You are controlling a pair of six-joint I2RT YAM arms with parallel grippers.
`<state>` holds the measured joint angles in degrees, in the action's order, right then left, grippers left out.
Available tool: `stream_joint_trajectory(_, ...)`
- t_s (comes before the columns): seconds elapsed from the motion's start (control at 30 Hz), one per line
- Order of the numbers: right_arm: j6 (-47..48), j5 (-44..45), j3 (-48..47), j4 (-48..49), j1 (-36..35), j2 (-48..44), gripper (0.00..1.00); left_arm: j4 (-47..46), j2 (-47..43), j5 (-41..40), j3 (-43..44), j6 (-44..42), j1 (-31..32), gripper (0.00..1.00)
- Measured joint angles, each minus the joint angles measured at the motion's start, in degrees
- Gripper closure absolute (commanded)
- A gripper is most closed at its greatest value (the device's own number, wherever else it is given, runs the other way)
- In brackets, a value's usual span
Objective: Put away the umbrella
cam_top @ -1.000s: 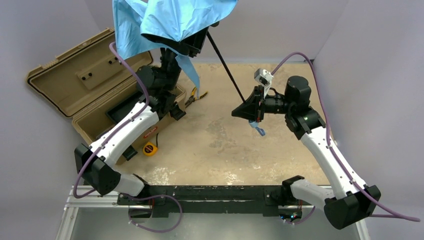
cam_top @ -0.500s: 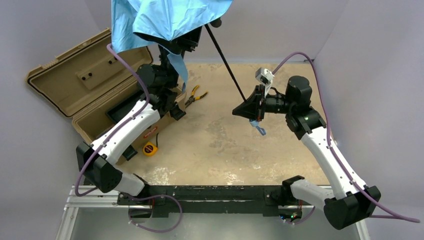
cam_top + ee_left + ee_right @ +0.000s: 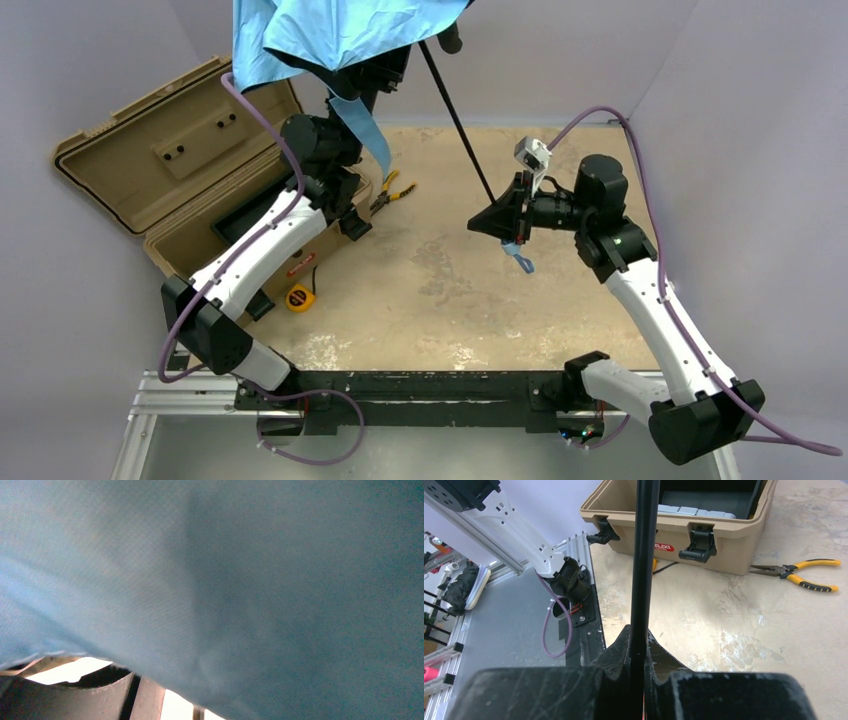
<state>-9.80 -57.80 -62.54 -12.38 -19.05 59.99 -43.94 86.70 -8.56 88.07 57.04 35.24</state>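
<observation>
the umbrella [image 3: 340, 30] is up in the air at the far side, not on the table [image 3: 450, 310] at all. its sky-blue canopy [image 3: 250, 580] is bunched and draped over the end of the left arm, with one strip of fabric hanging down towards the far left of the table.

the left gripper [image 3: 372, 72] is right up under that cloth. you can see its dark body poking out below the fabric, but the fingers are buried. the left wrist view is basically wall-to-wall blue, so i honestly can't tell if those jaws are apart, together or pinching the fabric.

the thin black shaft [image 3: 458, 120] slants from the canopy down and to the right, straight into the right gripper [image 3: 484, 221]. that one is clear: in the right wrist view the shaft runs up out of the slot between the two black fingers and they're squeezed tight against it on both sides. a little blue wrist loop [image 3: 521, 261] dangles just below that gripper, off the table.

other stuff: a tan toolbox [image 3: 110, 165] sits on the left with its lid thrown back. yellow-handled pliers [image 3: 392, 192] lie on the table just right of it, and a yellow tape measure [image 3: 299, 297] sits just beside its near side.
</observation>
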Motion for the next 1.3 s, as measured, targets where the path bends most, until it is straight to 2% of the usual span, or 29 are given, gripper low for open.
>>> stream_joint_trajectory(0.23, 0.79, 1.79, 0.00, -0.98, 0.02, -0.17, 1.00, 3.34, 0.85, 0.98, 2.97, 0.02, 0.00, 0.51)
stream_joint_trajectory(0.6, 1.51, 4.57, -0.02, -3.41, 0.26, -0.17, 1.00, 13.70, 3.28, 2.82, 7.30, 1.18, 0.00, 0.69)
stream_joint_trajectory(0.67, 1.51, 4.81, -0.02, -3.72, 0.37, -0.17, 1.00, 14.51, 3.72, 2.97, 7.50, 1.25, 0.00, 0.77)
stream_joint_trajectory(0.7, 1.51, 4.94, -0.02, -3.82, 0.37, -0.17, 1.00, 14.88, 3.87, 3.06, 7.54, 1.29, 0.00, 0.98)
stream_joint_trajectory(0.73, 1.51, 5.09, -0.02, -3.96, 0.37, -0.17, 1.00, 15.13, 4.04, 3.13, 7.63, 1.38, 0.00, 1.00)
stream_joint_trajectory(1.03, 3.06, 7.58, -1.31, -5.99, 0.33, 0.13, 1.00, 19.61, 4.28, 4.37, 9.86, 0.15, 0.37, 1.00)
stream_joint_trajectory(1.3, 5.11, 6.40, -16.13, -14.23, -0.07, 10.05, 1.00, 14.60, -1.05, -1.88, 4.55, -2.67, 1.25, 1.00)
